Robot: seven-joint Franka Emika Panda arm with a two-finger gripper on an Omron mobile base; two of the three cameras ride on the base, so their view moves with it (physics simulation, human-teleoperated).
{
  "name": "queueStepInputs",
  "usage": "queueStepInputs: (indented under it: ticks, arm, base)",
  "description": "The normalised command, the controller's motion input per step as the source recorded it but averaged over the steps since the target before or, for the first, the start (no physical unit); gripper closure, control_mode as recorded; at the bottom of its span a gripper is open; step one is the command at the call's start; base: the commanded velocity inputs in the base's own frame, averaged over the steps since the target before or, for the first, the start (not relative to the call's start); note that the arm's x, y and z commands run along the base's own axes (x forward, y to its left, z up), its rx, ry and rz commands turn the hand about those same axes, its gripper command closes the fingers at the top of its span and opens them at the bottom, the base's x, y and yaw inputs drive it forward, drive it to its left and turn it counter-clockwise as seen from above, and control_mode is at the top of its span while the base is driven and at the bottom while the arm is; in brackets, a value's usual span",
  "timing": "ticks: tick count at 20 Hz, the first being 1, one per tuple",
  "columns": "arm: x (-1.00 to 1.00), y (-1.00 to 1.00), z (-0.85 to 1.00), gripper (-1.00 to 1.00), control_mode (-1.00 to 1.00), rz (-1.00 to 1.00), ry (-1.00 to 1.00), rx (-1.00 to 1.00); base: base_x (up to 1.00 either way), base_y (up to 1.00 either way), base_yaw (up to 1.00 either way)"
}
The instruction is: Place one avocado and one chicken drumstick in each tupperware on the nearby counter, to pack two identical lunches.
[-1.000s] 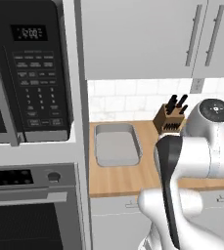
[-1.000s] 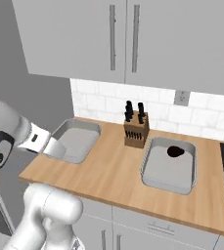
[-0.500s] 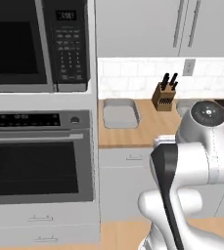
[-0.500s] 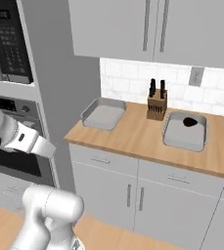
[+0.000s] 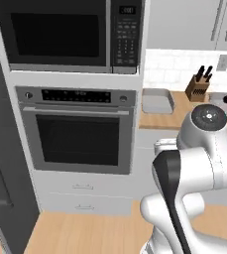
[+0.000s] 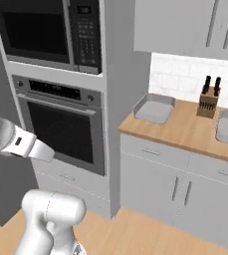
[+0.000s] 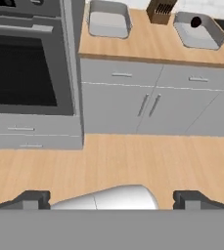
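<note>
End effector (image 7: 111, 199) spread wide, nothing held. Two tupperware on desk (image 7: 152, 44), 12 o'clock: left (image 7: 107, 19) empty, right (image 7: 197, 30) avocado-only; duplicate loading risked.

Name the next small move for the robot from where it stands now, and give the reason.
Probably keep driving the base on in search of the food. The gripper is open and holds nothing. On the counter, the left tupperware looks empty, and the right tupperware holds one dark item, likely an avocado. No drumstick shows there.
</note>
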Motion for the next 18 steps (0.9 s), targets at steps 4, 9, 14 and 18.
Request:
queueStepInputs:
  ticks: [4,9,14,18]
  arm:
    - [0.00,0.00,0.00,-1.00,1.00,0.00,0.00,0.00]
    - [0.00,0.00,0.00,-1.00,1.00,0.00,0.00,0.00]
    - [0.00,0.00,0.00,-1.00,1.00,0.00,0.00,0.00]
    - [0.00,0.00,0.00,-1.00,1.00,0.00,0.00,0.00]
  base:
    - [-0.27,0.69,0.35]
    - [-0.42,0.62,0.33]
    - [-0.66,0.93,0.26]
    - [-0.29,1.00,0.21]
